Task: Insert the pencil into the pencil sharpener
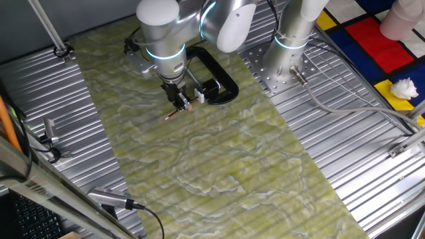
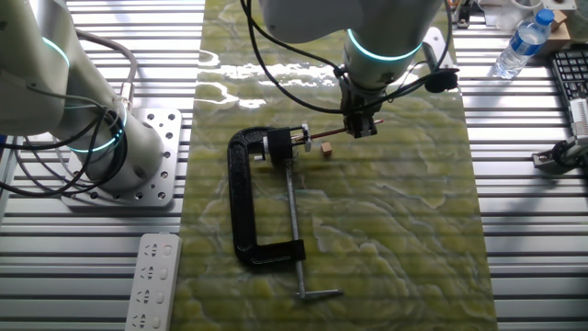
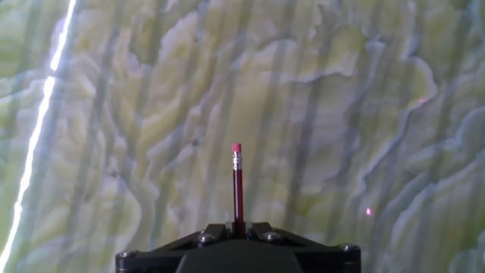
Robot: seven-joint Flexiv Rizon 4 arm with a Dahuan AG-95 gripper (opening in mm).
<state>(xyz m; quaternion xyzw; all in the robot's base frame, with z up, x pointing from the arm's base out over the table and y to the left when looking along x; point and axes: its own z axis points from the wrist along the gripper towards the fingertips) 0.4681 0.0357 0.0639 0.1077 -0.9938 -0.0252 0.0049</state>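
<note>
End effector [image 1: 180, 101] is clamped on the pencil [image 3: 237, 186], held low over the green marbled mat [image 1: 219, 166] on the table [image 1: 345, 159]. Pencil's eraser end sticks out past the fingers; its other end points toward the sharpener [image 2: 278, 145] held in the black clamp [image 2: 246, 198].

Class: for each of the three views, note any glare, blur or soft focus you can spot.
The other fixed view: bright glare on the mat's far end. Hand view: a white glare streak at left; the pencil is fairly sharp, the mat soft. One fixed view: even light, faint sheen on the mat, the pencil small.
</note>
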